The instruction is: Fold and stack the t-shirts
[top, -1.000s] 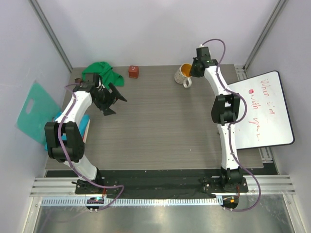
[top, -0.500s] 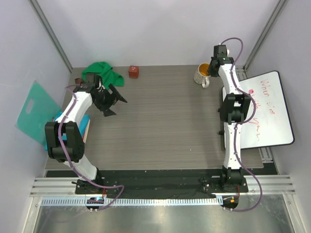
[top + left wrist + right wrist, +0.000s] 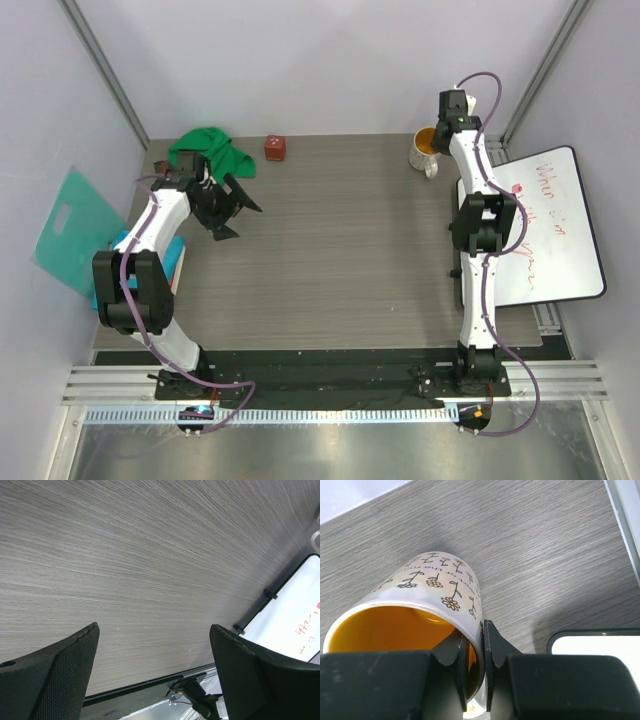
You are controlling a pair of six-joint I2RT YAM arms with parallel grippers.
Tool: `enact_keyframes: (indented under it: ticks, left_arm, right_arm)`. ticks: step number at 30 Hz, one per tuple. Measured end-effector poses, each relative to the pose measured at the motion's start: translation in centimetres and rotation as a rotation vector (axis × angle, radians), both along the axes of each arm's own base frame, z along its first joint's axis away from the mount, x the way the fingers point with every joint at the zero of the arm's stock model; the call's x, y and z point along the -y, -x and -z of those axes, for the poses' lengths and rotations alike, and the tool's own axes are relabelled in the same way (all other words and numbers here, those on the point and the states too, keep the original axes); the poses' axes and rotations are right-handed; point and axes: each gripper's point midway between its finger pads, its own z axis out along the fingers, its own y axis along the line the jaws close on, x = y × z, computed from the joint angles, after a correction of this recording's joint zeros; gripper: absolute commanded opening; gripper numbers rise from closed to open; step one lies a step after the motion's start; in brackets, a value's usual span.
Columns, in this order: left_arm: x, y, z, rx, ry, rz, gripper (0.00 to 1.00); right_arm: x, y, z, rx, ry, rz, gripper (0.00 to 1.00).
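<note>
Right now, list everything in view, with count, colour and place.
green t-shirt: 1, green, crumpled, table's far left corner
teal-blue t-shirt: 1, teal-blue, table's left edge, partly hidden
mug: 1, white with flowers, orange inside, far right
block: 1, red, far edge, right of green t-shirt
board: 1, teal, handle hole, left of table
whiteboard: 1, white, red writing, right side
table: 1, grey woodgrain
left gripper: 1, black, open over bare table
right gripper: 1, black, shut on mug rim

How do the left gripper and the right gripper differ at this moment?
The left gripper is open and empty; the right gripper is shut on the rim of the mug. The left gripper is beside the green t-shirt; the right gripper is near the whiteboard. Both are black.
</note>
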Motion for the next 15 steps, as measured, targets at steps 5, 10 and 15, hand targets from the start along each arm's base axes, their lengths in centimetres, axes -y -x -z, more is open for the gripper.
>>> enact_keyframes:
  ticks: [5,10,15]
  left_arm:
    - [0.0,0.1,0.2,-0.005,0.0,0.0,0.91]
    - [0.0,0.3,0.3,-0.011,-0.001,0.0,0.91]
    - [0.0,0.3,0.4,-0.012,-0.001,-0.001,0.91]
  right_arm:
    - [0.0,-0.2,-0.4,0.013,0.0,0.0,0.16]
    - [0.0,-0.1,0.0,0.005,-0.001,0.0,0.17]
    - [0.0,0.0,0.5,-0.002,-0.002,0.008,0.4]
